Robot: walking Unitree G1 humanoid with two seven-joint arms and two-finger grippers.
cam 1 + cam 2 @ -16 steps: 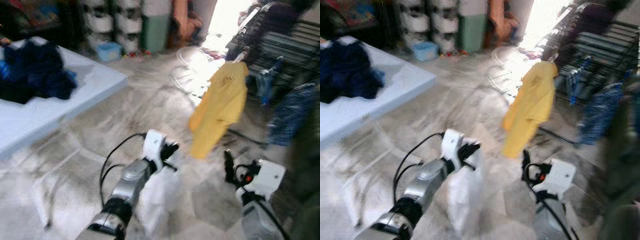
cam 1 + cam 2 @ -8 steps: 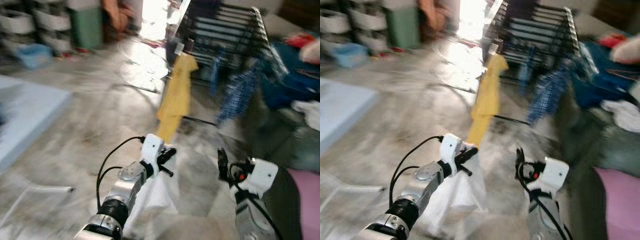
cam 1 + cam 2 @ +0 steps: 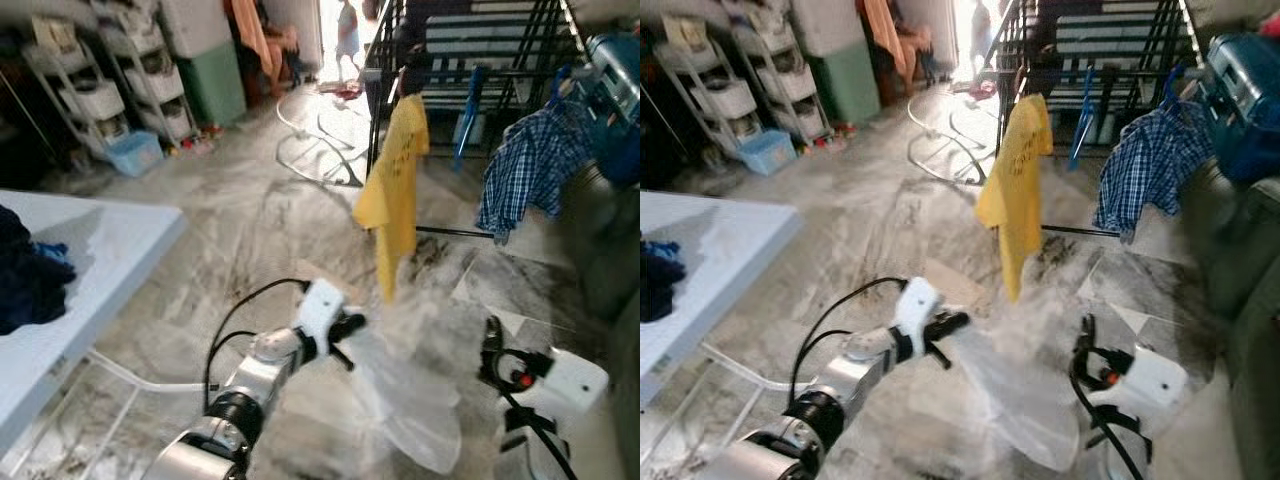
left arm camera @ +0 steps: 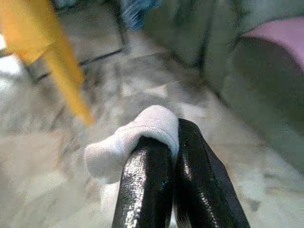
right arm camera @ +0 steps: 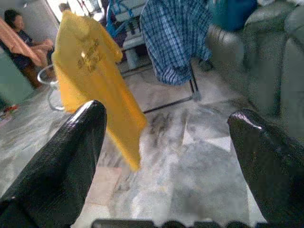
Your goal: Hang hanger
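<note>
My left gripper (image 3: 345, 327) has its jaws clamped on the white garment (image 3: 405, 385), right gripper (image 5: 166, 156) wide open, and the drying rack (image 3: 455, 60) sits far ahead-right past the yellow shirt (image 3: 395, 180).

I see open floor (image 3: 250, 230) ahead; the yellow shirt (image 3: 393, 180) and plaid shirt (image 3: 525, 170) crowd the black rack (image 3: 470, 60).

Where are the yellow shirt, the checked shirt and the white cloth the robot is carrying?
yellow shirt (image 3: 1015, 195), right eye view, middle of the hanging body.
checked shirt (image 3: 1137, 175), right eye view, its draped front.
white cloth (image 4: 137, 137), left wrist view, bunched part above the fingers.
</note>
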